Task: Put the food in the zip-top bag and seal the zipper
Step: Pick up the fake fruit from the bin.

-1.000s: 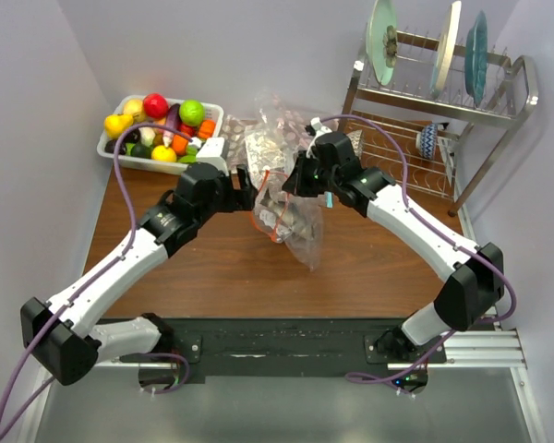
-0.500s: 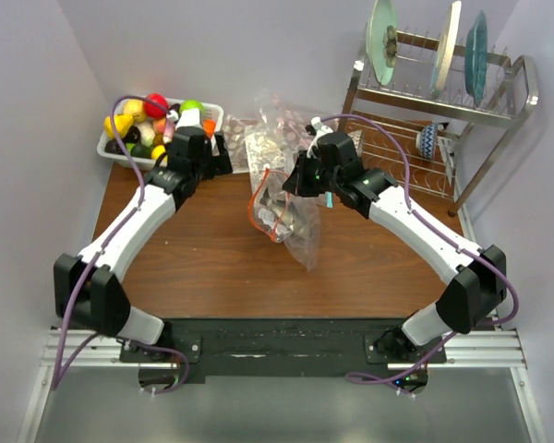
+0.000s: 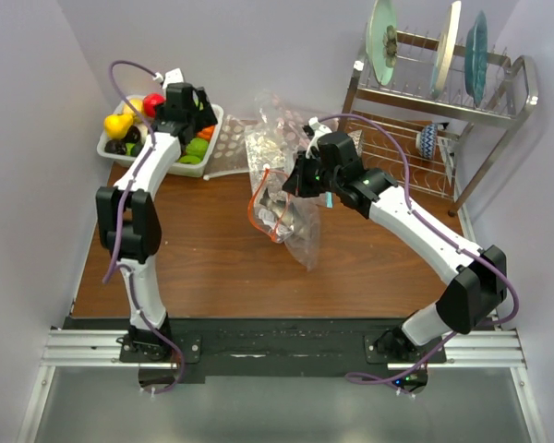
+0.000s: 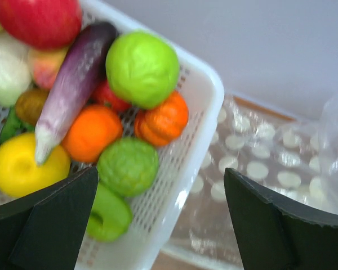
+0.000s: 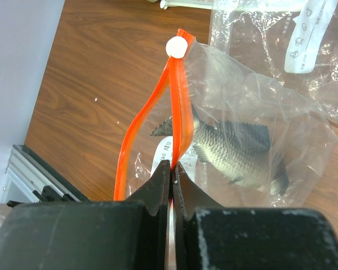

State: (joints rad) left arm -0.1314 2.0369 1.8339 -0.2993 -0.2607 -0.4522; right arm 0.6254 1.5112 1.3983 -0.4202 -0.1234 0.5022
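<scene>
The food lies in a white basket [image 3: 214, 125] at the back left: a yellow fruit [image 3: 117, 124], a red apple [image 3: 153, 103] and more. The left wrist view shows a green ball [image 4: 142, 68], a purple eggplant [image 4: 73, 84], an orange pumpkin [image 4: 162, 119] and a bumpy green fruit [image 4: 127, 166]. My left gripper [image 3: 196, 125] hangs open and empty above the basket's right rim [image 4: 208, 84]. My right gripper [image 3: 300, 180] is shut on the orange-red zipper [image 5: 180, 107] of the zip-top bag [image 3: 291, 221], holding its mouth up. A toy fish [image 5: 236, 152] lies inside.
A dotted clear bag [image 4: 259, 163] lies flat right of the basket. Another crinkly clear bag [image 3: 277, 125] stands behind the held one. A metal dish rack [image 3: 443, 101] with plates fills the back right. Walls close in on the left and right.
My left arm has swung from beside the bag at mid-table out to the basket at the back left. The right gripper and the bag have stayed put.
</scene>
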